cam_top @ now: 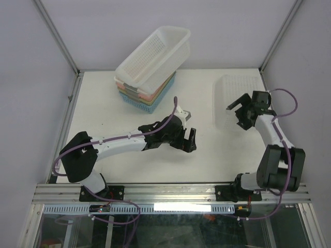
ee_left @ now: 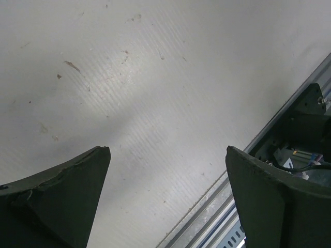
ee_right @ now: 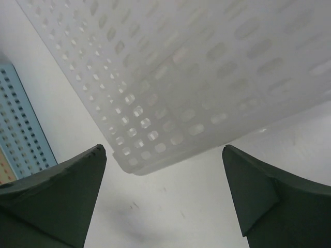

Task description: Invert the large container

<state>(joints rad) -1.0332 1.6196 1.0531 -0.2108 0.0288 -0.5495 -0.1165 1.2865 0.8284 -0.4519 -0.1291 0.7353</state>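
Note:
A large white perforated container lies flat on the right of the table, its perforated base facing up. It fills the top of the right wrist view, with one corner between the fingers. My right gripper is open and empty, just at the container's near edge. My left gripper is open and empty over the bare table in the middle. A second white basket rests tilted, open side up, on a stack of coloured baskets.
The stack of coloured baskets stands at the back centre-left; its blue one shows at the left edge of the right wrist view. The metal rail along the table's near edge shows in the left wrist view.

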